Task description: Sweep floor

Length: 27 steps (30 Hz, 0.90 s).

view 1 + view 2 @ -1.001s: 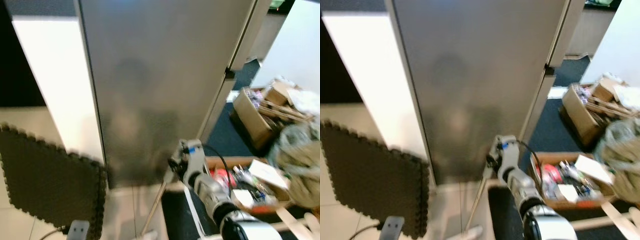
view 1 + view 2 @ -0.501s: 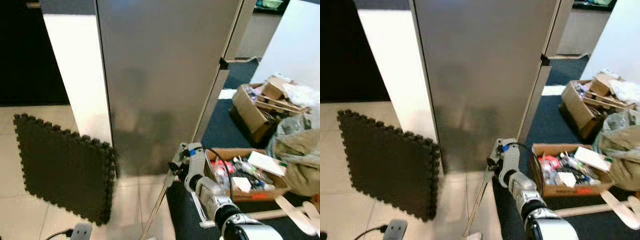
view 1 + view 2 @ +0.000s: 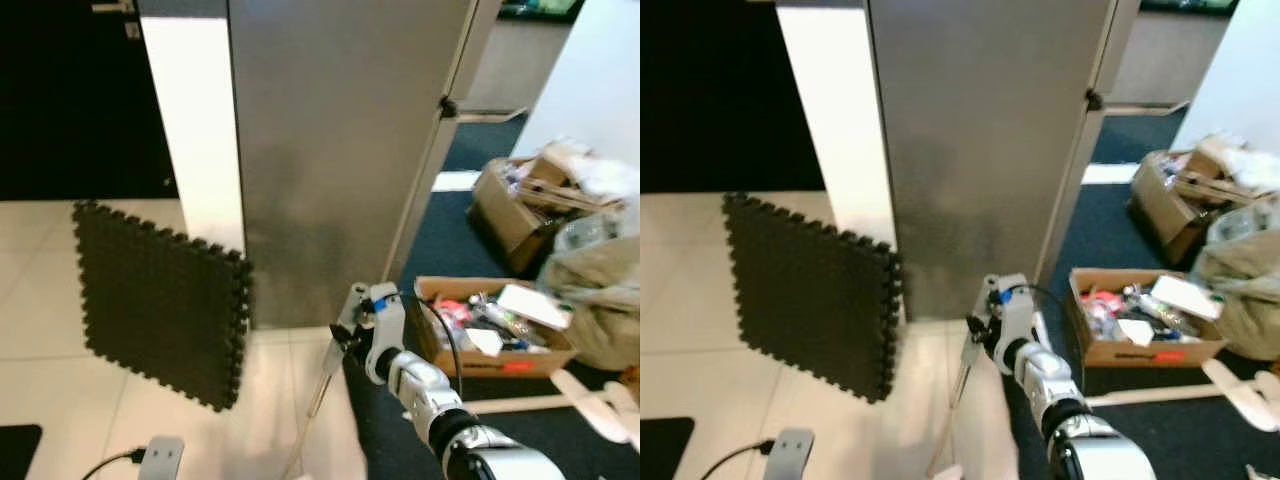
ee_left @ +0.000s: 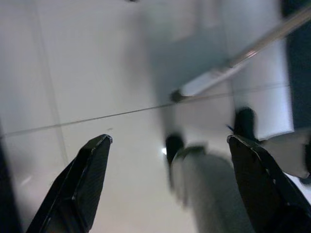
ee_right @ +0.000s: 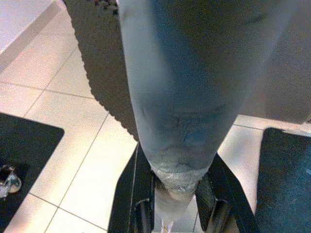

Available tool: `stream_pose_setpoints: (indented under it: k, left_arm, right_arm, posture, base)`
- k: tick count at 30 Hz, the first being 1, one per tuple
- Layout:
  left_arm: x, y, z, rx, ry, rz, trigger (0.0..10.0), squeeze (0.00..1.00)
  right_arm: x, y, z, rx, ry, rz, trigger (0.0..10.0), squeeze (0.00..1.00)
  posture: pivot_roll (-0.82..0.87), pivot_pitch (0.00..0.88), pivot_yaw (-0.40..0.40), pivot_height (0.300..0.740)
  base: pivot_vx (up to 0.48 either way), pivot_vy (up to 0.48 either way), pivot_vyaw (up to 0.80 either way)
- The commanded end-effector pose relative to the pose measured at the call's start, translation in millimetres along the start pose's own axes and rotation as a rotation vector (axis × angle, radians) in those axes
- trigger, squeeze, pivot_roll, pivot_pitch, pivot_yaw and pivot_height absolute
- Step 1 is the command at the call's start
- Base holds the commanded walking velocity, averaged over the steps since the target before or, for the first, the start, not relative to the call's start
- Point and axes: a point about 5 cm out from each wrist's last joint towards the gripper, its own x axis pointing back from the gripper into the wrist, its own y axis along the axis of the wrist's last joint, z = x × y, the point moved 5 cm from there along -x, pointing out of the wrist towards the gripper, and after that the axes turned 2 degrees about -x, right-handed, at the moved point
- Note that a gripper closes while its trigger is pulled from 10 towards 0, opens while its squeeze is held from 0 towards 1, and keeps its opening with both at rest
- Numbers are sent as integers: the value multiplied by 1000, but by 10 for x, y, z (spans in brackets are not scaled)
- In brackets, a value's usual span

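My right gripper [image 3: 346, 334] is shut on a thin metal broom handle [image 3: 314, 398] that slants down toward the white tile floor [image 3: 60, 330], just in front of a tall grey cabinet. In the right wrist view the handle [image 5: 170, 97] runs up between the two black fingers [image 5: 138, 194], blurred and close to the lens. My left gripper [image 4: 169, 141] is open above the tiles, with the broom handle slanting down beyond it. The broom's head is hidden.
A black foam mat [image 3: 160, 290] leans by the tall grey cabinet [image 3: 330, 150]. Dark carpet [image 3: 460, 230] lies to the right, with open cardboard boxes [image 3: 490, 330] of clutter and a stuffed bag [image 3: 600, 300]. A grey part of my left arm with its cable [image 3: 160, 460] is above the tiles.
The camera has swung, so the whole scene has shifted right and sharpened. My right gripper stays shut on the broom handle in about the same pose.
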Motion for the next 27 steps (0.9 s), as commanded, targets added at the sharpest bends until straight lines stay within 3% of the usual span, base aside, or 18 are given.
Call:
stream_pose_setpoints:
  k: [1, 2, 5, 6, 10, 13, 15, 18, 19, 21, 22, 24, 27]
  left_arm:
    - [-8, 85, -9, -14, -20, -35, 10000, 0]
    - [-20, 233, -29, -20, -47, -92, 10000, 0]
    - [-24, 309, -30, -20, -56, -121, 10000, 0]
    - [-20, 504, 38, -26, -55, -196, 10000, 0]
    - [-7, 680, 101, -27, -59, -262, 10000, 0]
    - [66, 1125, 92, -68, -160, -430, 10000, 0]
    - [85, 1196, 84, -79, -181, -458, 10000, 0]
    - [324, 1695, -31, -184, -378, -677, 10000, 0]
    - [324, 1695, -31, -184, -378, -677, 10000, 0]
    - [495, 1924, -90, -213, -496, -779, 10000, 0]
    - [495, 1924, -90, -213, -496, -779, 10000, 0]
    - [666, 2062, -151, -263, -609, -843, 10000, 0]
    - [938, 2234, -256, -424, -755, -902, 10000, 0]
  right_arm:
    - [-15, 79, 42, 0, 33, -35, 10000, 0]
    - [-36, 127, 119, 8, 87, -49, 10000, 0]
    - [-44, 143, 154, 13, 112, -52, 10000, 0]
    - [-58, 208, 258, 16, 190, -74, 10000, 0]
    - [-62, 287, 342, 20, 262, -100, 10000, 0]
    - [-55, 530, 426, 21, 367, -166, 10000, 0]
    - [-51, 569, 437, 22, 384, -177, 10000, 0]
    - [-15, 826, 392, 66, 416, -231, 10000, 0]
    - [-15, 826, 392, 66, 416, -231, 10000, 0]
    - [16, 941, 348, 69, 429, -255, 10000, 0]
    - [16, 941, 348, 69, 429, -255, 10000, 0]
    - [31, 1019, 299, 90, 417, -266, 10000, 0]
    - [71, 1172, 262, 114, 430, -294, 10000, 0]
  posture:
    - [132, 0, -107, 740]
    - [131, 0, -109, 740]
    - [131, 0, -109, 740]
    - [131, 0, -114, 740]
    - [130, 0, -114, 740]
    - [125, 0, -121, 740]
    - [125, 0, -121, 740]
    - [135, 0, -133, 740]
    - [135, 0, -133, 740]
    - [120, 0, -125, 740]
    - [120, 0, -125, 740]
    - [101, 0, -119, 740]
    - [76, 0, -114, 740]
  base:
    - [0, 0, -800]
    - [0, 0, -800]
    - [0, 0, -800]
    - [0, 0, -800]
    - [0, 0, -800]
    - [0, 0, -800]
    - [0, 0, -800]
    - [0, 0, -800]
    - [0, 0, -800]
    - [0, 0, -800]
    - [0, 0, -800]
    - [0, 0, -800]
    - [0, 0, -800]
